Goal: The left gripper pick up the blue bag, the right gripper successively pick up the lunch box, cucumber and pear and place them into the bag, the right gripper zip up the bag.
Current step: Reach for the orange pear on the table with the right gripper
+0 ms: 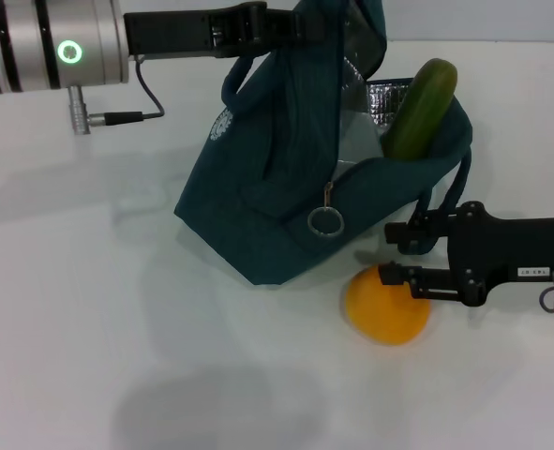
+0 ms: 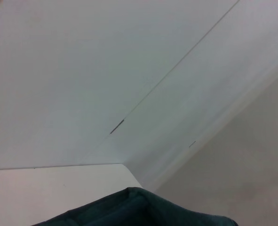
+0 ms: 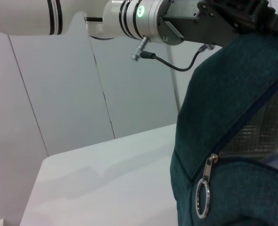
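In the head view the left pincer [image 1: 262, 23] at the upper middle of the frame grips the top of the blue bag [image 1: 277, 206], holding it up off the white bench [image 1: 117, 309]. The cucumber [image 1: 419, 108] stands tilted in the bag's open mouth at upper right; the lunch box is probably already inside, though I cannot see it. The right pincer [image 1: 394, 253] at lower right is spread open, one finger above the top of the pear [image 1: 386, 307] (an orange-yellow one), holding nothing. To grasp well, it should drop lower so both fingers straddle the fruit's widest part, then close gently. The zipper ring [image 1: 324, 221] hangs just left of the pincer; keep clear of it.
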Motion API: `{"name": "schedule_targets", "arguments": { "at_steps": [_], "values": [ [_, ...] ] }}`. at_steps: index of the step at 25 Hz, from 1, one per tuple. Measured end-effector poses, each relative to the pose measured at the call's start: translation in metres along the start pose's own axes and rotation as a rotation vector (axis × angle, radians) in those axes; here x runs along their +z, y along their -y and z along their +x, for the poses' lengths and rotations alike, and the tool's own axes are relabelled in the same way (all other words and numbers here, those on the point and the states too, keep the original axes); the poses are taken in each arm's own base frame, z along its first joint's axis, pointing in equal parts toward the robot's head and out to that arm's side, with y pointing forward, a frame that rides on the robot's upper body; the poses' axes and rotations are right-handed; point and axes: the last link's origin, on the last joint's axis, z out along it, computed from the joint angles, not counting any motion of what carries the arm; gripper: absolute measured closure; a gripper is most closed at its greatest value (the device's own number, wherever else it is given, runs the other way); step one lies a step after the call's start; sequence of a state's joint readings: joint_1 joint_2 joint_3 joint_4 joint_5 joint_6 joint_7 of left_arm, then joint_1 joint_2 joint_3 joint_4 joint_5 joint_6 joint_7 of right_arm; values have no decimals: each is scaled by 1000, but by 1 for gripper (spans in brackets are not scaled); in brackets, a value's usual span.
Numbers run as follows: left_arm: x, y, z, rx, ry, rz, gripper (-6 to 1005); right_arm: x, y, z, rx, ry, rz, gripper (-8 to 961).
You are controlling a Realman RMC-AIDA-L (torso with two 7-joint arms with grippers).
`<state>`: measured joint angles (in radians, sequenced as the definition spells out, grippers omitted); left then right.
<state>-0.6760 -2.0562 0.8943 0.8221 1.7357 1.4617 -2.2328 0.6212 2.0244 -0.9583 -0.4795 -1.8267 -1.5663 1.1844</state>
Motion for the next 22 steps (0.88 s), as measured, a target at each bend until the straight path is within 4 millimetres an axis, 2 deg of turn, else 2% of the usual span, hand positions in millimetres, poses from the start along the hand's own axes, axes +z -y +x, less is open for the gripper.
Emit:
{"name": "schedule_targets", "arguments": {
  "at_steps": [4, 10, 15, 22],
  "values": [
    [0, 0, 1, 2, 0, -1, 933, 4, 1, -2, -3, -4, -7, 373],
    [0, -1, 1, 8, 0, -3, 933, 12, 2, -2, -2, -23, -16, 445],
    [0, -1, 1, 11, 0, -4, 933, 15, 3, -2, -3, -32, -20, 456],
    [1, -1, 0, 11, 0, -6, 933, 16, 3, -2, -4, -30, -16, 684]
  ]
}}
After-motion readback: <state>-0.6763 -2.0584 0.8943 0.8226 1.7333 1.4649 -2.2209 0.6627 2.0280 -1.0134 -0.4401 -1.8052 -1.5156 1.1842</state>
